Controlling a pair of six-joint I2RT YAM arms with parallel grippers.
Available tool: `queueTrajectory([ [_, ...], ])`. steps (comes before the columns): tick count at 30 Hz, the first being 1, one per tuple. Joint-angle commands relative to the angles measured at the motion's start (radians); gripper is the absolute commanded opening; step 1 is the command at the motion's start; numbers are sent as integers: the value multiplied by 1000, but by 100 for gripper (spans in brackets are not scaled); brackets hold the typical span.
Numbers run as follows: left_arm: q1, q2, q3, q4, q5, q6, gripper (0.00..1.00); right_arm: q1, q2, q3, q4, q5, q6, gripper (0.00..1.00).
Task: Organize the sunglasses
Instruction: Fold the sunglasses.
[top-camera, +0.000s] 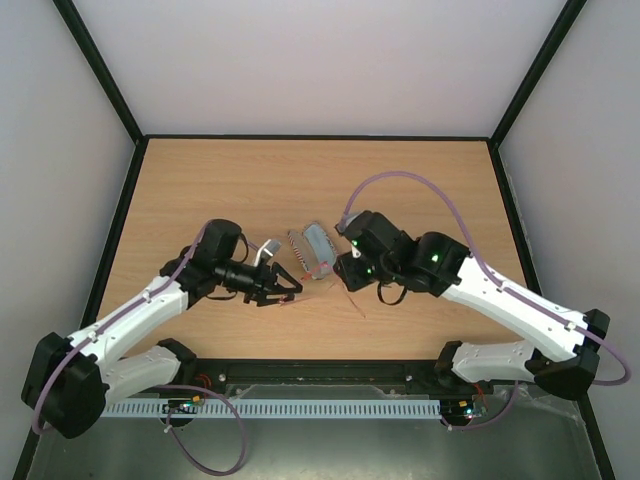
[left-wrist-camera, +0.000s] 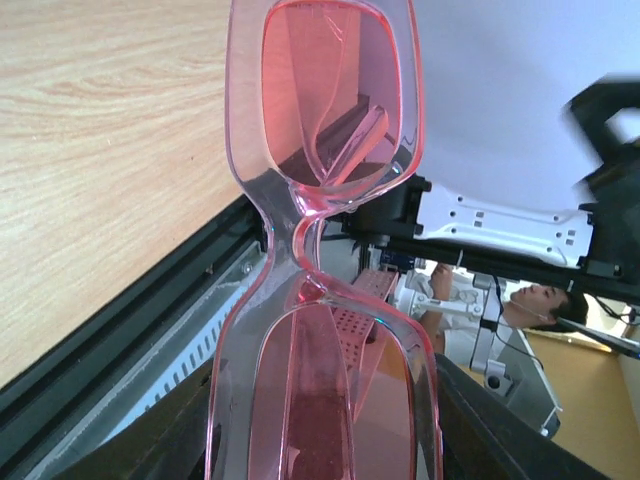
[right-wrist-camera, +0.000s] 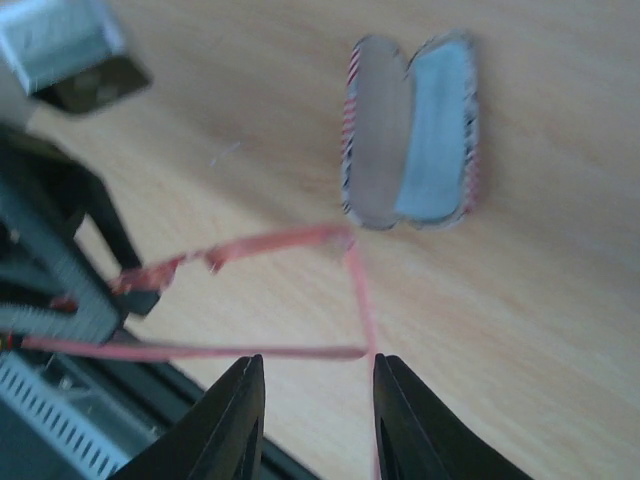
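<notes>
Between the fingers of the left claw (top-camera: 288, 287): sunglasses (left-wrist-camera: 292, 238) clamped, long axis vertical in left wrist view. Only right wrist view shows slim arms pointing toward right claw (right-wrist-camera: 318, 372), parted, holding nothing.

Wood-grain table (top-camera: 200, 180), black rail round the edge.
Flag-patterned case (top-camera: 312, 250) lies open flat at table centre, one half lined light blue.
</notes>
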Motion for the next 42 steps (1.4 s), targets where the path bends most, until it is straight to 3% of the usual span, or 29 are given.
queueTrajectory([
  [1, 6, 26, 35, 85, -37, -39, 40, 40, -35, -134, 71, -154, 69, 32],
  [7, 11, 42, 40, 125, -39, -61, 40, 69, -74, -264, 163, -206, 116, 30],
  [10, 15, 48, 47, 127, -30, -59, 40, 68, -54, -277, 201, -224, 113, 19],
  [12, 15, 49, 48, 129, -23, -57, 40, 69, -29, -283, 225, -225, 108, 18],
  [24, 15, -2, 24, 130, 12, -69, 41, 63, 197, -146, 267, -38, 98, 13],
  [35, 15, -16, 8, 148, 14, -78, 41, -23, 196, -94, 274, 0, 103, 13],
  [42, 31, 4, 22, 181, -32, -86, 41, -27, 78, -74, 220, 1, 118, 18],
])
